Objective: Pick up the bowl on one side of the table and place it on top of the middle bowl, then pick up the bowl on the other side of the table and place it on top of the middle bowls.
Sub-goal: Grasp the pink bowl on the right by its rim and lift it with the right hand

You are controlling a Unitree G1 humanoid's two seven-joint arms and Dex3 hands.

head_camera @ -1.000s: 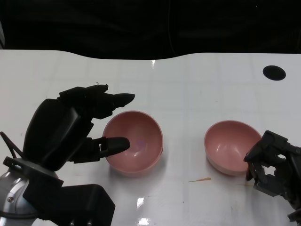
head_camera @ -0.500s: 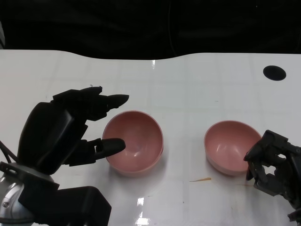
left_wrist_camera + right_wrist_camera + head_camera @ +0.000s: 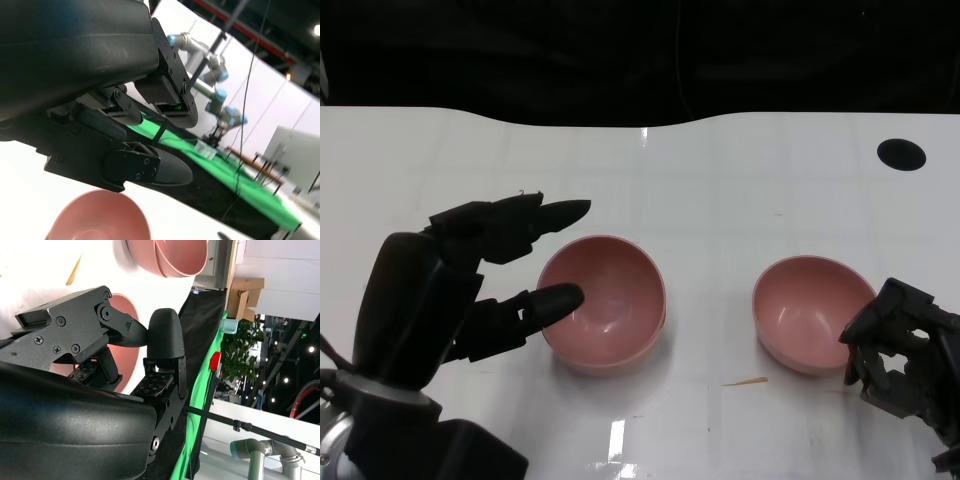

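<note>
Two bowls visible: middle stack (image 3: 603,303), already doubled, at table centre; right bowl (image 3: 810,310) well apart to its right.
Left hand (image 3: 470,280): fingers apart, holding nothing, thumb tip well above the stack's left rim.
Right hand (image 3: 905,350): fingers curled in, empty, just beside right bowl's near-right rim.
Risk: curled right-hand fingers may push the bowl, not grip it.

A white worktop (image 3: 720,180) is seen, with a black round hole (image 3: 902,153) near its far right corner and a small brown sliver (image 3: 745,381) lying on it.
</note>
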